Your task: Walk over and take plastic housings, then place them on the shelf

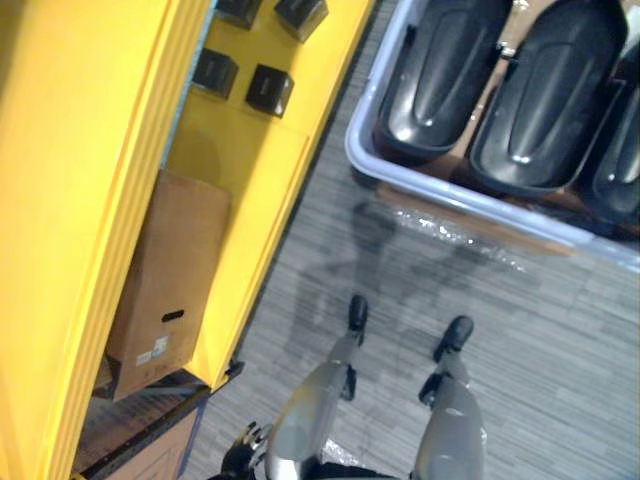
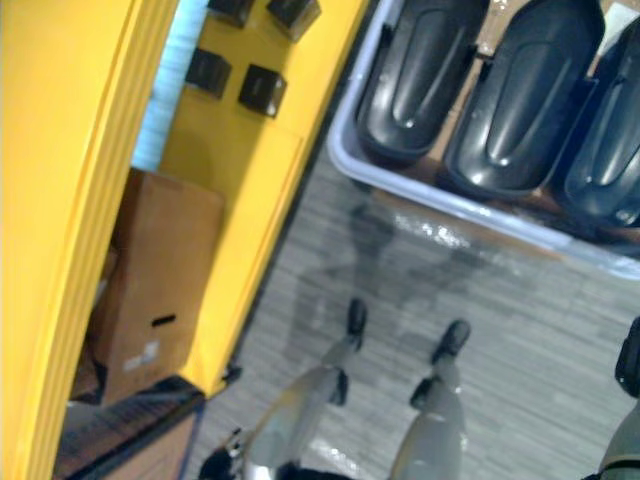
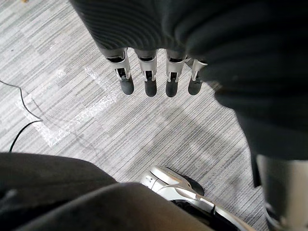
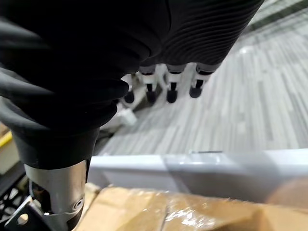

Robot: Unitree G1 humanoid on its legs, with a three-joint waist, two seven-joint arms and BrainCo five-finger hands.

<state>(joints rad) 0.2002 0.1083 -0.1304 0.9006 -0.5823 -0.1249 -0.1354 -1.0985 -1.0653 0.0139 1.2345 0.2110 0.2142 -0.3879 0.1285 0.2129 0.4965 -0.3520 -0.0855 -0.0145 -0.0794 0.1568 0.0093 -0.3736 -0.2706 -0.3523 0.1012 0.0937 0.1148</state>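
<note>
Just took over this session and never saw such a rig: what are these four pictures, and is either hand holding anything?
This is a two-legged humanoid robot. Two pictures look down from its head: a yellow shelf on its left carries a cardboard box and small black boxes; ahead, a pale bin holds black plastic housings side by side. The other two come from a camera on each wrist, looking along that hand. The left hand hangs over the grey floor, fingers straight, holding nothing. The right hand, close to the bin's rim, is open and empty too. No housing is picked up yet.
</note>
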